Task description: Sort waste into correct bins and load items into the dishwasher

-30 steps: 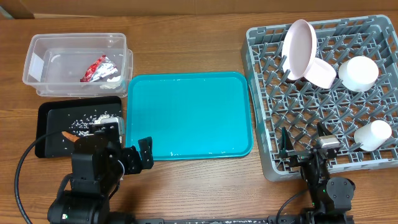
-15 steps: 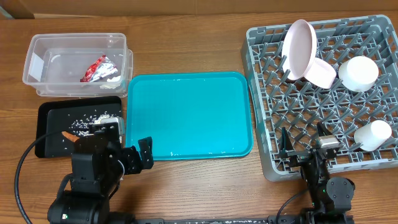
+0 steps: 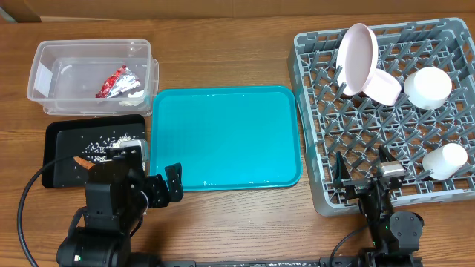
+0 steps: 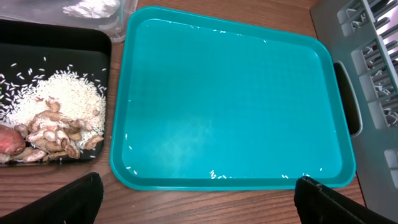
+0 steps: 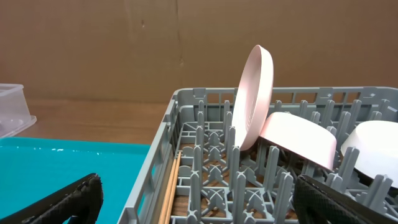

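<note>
The clear tub (image 3: 52, 74) holds the red-and-silver foil wrapper (image 3: 115, 81). Rice (image 4: 56, 93), nut shells (image 4: 59, 130) and the orange carrot (image 4: 9, 138) lie in the black tray (image 3: 59, 141). In the grey dish rack (image 3: 298, 81) the pink plate (image 3: 356, 55) stands upright with the bowl (image 3: 382, 85) leaning on it, beside a white cup (image 3: 427, 87). The chopsticks (image 5: 171, 186) lie along the rack's left wall. My left gripper (image 3: 165, 185) hangs open over the wood before the teal tray, holding nothing. My right gripper (image 3: 364, 169) is open and empty over the rack's near edge.
The teal tray (image 3: 226, 137) lies between the bins and the rack, with a few rice grains near its front rim (image 4: 214, 175). A second white cup (image 3: 445, 160) lies at the rack's right side. A black cable (image 3: 26, 193) loops at the front left.
</note>
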Motion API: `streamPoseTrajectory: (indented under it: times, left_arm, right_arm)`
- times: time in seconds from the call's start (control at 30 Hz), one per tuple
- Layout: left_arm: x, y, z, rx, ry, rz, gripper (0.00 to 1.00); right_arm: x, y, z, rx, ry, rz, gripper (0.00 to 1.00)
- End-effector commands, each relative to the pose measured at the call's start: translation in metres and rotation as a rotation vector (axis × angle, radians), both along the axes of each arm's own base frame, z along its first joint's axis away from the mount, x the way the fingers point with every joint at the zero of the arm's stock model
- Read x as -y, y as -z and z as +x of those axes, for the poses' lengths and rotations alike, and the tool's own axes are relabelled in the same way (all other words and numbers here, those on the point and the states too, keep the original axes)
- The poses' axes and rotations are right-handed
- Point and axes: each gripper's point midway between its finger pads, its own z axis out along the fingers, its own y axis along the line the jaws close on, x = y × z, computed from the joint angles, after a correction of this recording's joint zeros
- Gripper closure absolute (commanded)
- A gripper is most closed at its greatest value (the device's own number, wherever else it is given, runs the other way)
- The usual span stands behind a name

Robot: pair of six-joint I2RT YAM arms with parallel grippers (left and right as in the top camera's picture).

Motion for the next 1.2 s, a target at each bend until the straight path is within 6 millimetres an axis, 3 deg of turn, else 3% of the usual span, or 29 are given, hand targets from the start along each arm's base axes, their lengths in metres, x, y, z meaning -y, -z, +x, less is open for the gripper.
streamPoseTrajectory:
  times: [0.0, 0.23, 0.43, 0.7, 0.8, 0.87, 1.17]
  left_arm:
    - [-0.010, 0.003, -0.005, 0.010, -0.033, 0.040, 0.00]
    - [-0.013, 0.015, 0.008, 0.240, -0.029, 0.063, 0.00]
    - [-0.014, 0.036, 0.019, 0.478, -0.045, 0.050, 0.00]
    - [-0.022, 0.021, 0.034, 0.818, -0.051, 0.162, 0.00]
    - [-0.022, 0.030, 0.034, 0.793, -0.030, 0.206, 0.00]
    - [-0.022, 0.048, 0.033, 0.721, -0.014, 0.218, 0.00]
    - [-0.021, 0.046, 0.034, 0.729, -0.003, 0.232, 0.00]
  right_arm:
    - [0.001, 0.001, 0.000, 0.008, 0.005, -0.005, 0.00]
    - [0.001, 0.001, 0.000, 0.007, 0.005, -0.004, 0.00]
    - [0.001, 0.001, 0.000, 0.007, 0.005, -0.004, 0.00]
    - [0.001, 0.001, 0.000, 0.008, 0.005, -0.005, 0.00]
    - [0.001, 0.001, 0.000, 0.008, 0.005, -0.005, 0.00]
    - [0.001, 0.001, 0.000, 0.008, 0.005, -0.005, 0.00]
    - [0.001, 0.001, 0.000, 0.007, 0.005, -0.004, 0.00]
